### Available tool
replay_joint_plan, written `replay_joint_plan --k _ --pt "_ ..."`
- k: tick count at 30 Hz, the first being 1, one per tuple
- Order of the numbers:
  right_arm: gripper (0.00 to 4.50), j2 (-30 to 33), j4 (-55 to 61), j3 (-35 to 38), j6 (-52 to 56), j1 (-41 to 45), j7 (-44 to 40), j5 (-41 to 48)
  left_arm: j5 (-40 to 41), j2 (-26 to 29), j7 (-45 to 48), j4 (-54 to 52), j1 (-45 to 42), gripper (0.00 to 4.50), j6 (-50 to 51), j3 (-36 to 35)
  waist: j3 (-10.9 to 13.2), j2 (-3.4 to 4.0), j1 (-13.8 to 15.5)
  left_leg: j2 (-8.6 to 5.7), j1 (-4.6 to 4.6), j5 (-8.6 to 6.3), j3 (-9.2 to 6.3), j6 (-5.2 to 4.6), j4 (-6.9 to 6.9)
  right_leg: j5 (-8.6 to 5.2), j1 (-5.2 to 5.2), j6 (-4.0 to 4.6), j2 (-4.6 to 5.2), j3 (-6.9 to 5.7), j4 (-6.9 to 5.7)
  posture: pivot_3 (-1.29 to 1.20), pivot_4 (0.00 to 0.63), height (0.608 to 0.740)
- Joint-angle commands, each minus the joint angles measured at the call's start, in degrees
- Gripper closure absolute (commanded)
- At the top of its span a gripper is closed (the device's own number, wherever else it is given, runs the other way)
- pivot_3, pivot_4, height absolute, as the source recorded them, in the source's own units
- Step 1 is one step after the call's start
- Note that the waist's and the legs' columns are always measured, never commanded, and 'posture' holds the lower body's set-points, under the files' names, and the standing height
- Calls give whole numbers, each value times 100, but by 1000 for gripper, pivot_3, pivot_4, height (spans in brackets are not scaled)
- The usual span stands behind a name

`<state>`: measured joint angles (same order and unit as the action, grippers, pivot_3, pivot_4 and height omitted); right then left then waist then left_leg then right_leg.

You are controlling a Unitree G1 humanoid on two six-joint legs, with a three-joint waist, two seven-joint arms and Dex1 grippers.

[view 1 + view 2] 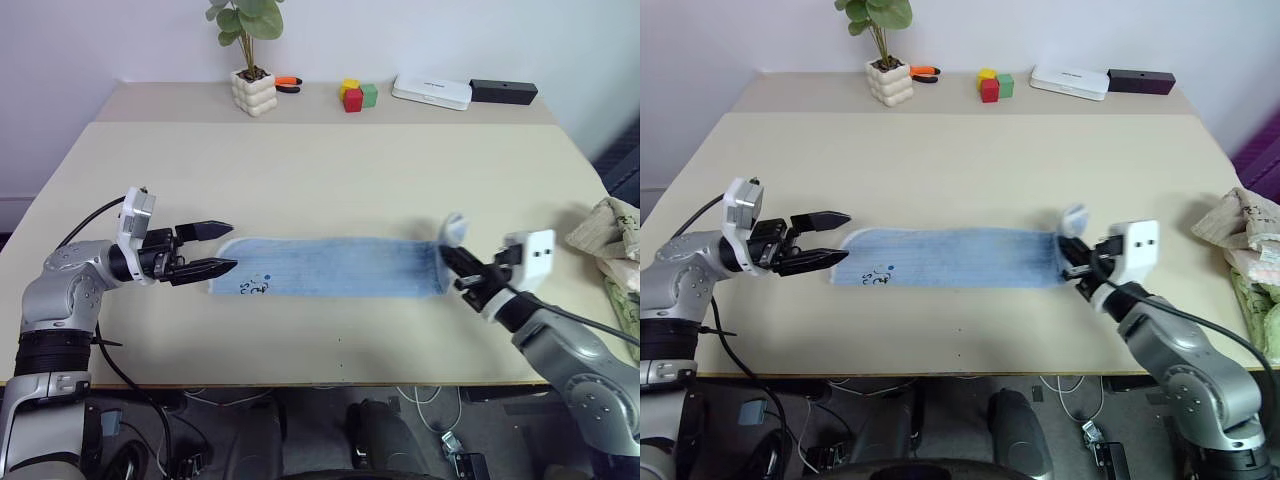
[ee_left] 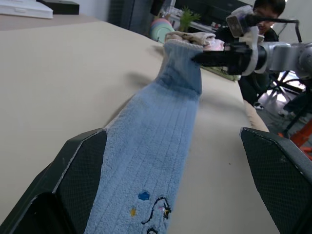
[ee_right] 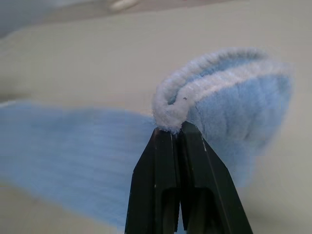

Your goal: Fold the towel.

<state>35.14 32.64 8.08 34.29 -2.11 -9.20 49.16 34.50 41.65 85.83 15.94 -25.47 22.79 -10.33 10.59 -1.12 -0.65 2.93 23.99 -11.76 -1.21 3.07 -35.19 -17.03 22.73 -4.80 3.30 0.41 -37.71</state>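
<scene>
Beige table (image 1: pixel 330 170), blue towel (image 1: pixel 330 268) pinched by right gripper (image 1: pixel 452 268), left gripper (image 1: pixel 212 248) wide apart.

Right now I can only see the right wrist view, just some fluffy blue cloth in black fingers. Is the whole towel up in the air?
Observer: No. The right gripper lifts only one end; the rest of the towel lies flat in a long strip on the table.
Operator: Where's my other hand?
Observer: The left gripper sits at the towel's far end with its fingers wide open, holding nothing.
Operator: Is there a picture on the towel?
Observer: Yes, a small dark stitched mark near the end by the left gripper.
Operator: Anything else close by?
Observer: A crumpled beige cloth lies at the table's right edge, beyond your right arm.
</scene>
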Motion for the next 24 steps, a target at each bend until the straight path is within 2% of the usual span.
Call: replay_joint_plan --k 1,13,20,24 --pt "4463 159 218 -249 -83 278 -406 -493 172 78 13 -287 109 0 -2 -190 0 0 -1 0 1 0 0 0 -2 0 0 0 0 1 0 0 150 740" --pt "4463 98 -8 -1201 164 1001 -1598 -1095 239 277 -101 -721 609 0 47 -309 0 0 0 1 2 0 1 0 -1 0 3 0 -1 2 0 0 150 740" --pt "4463 -144 -522 -1675 120 1198 -1965 -1590 361 319 -238 -1010 849 0 167 -442 0 0 0 1 1 0 1 0 -2 0 3 0 -1 2 -2 0 150 740" --pt "4463 -494 -852 -1943 -14 1384 -2120 -1866 418 343 -316 -1133 939 0 242 -465 0 0 -8 1 1 0 1 0 -2 2 6 -2 -2 2 -5 0 150 740"
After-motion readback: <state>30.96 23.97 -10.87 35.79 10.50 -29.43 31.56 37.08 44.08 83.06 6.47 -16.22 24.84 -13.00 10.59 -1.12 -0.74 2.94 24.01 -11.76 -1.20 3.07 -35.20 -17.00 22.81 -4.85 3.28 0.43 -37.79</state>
